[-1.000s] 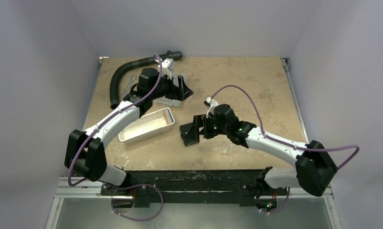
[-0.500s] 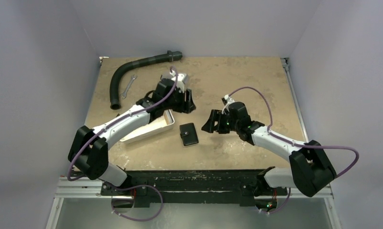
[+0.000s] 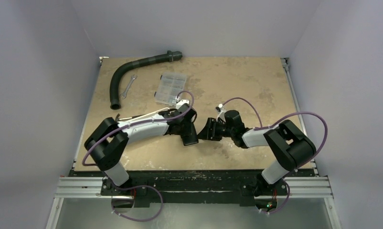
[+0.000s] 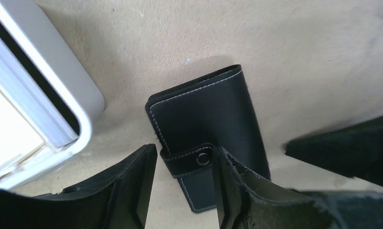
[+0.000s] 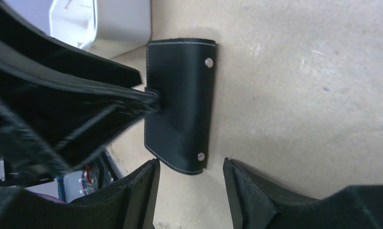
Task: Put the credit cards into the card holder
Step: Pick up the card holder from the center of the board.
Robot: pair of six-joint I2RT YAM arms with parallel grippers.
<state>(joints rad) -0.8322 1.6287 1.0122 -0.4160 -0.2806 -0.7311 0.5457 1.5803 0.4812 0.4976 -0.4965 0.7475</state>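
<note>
Card holder: the black case [image 4: 203, 114] lies shut and flat on the tan table [image 3: 237, 81]. It is near the middle of the front half, with the two arms meeting over it.
Strap: a short stitched tab [image 4: 182, 164] with a round snap [image 4: 203, 159] wraps over one long edge of the case.
Left gripper: it [image 4: 183, 160] hangs low over the case with its jaws about half apart, one finger on each side of the strap. From here I cannot tell whether they are pressing on it.
Right gripper: it [image 5: 190, 161] sits at one short end of the case. Its jaws are parted and hold nothing, and the end of the case lies just at the gap between the fingertips.
White tray: its rounded corner [image 4: 60, 81] is just beside the case but not touching it. The left arm lies across most of the tray.
Far side: a clear compartment box [image 3: 169, 89], a small wrench [image 3: 128, 87] and a curved black hose [image 3: 125, 71] lie well apart from the case.
</note>
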